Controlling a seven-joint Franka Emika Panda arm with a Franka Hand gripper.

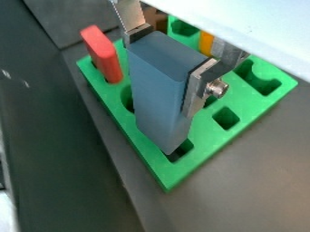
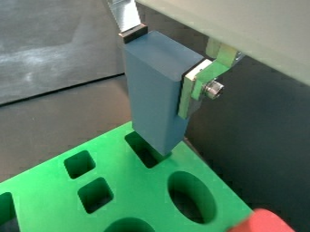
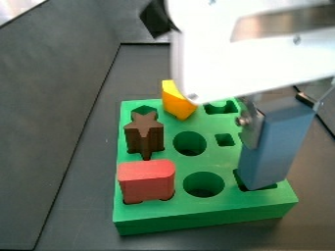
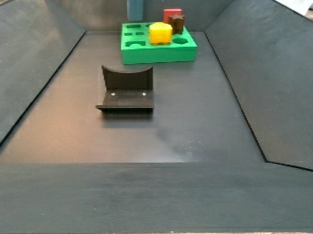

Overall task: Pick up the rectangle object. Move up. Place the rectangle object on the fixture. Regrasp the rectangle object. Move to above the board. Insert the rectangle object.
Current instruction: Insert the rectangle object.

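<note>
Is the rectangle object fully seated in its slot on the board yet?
No. In a wrist view the gripper holds the rectangle object upright, with only its lower end entering the board slot.

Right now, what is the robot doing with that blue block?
The robot's pincer holds the blue-grey rectangle object upright, pinched near its top. The block's lower end is right at a slot near the edge of the green board, apparently just entering it. A reddish-brown block and a yellow block already sit in other holes. The dark fixture stands unused on the floor.
</note>
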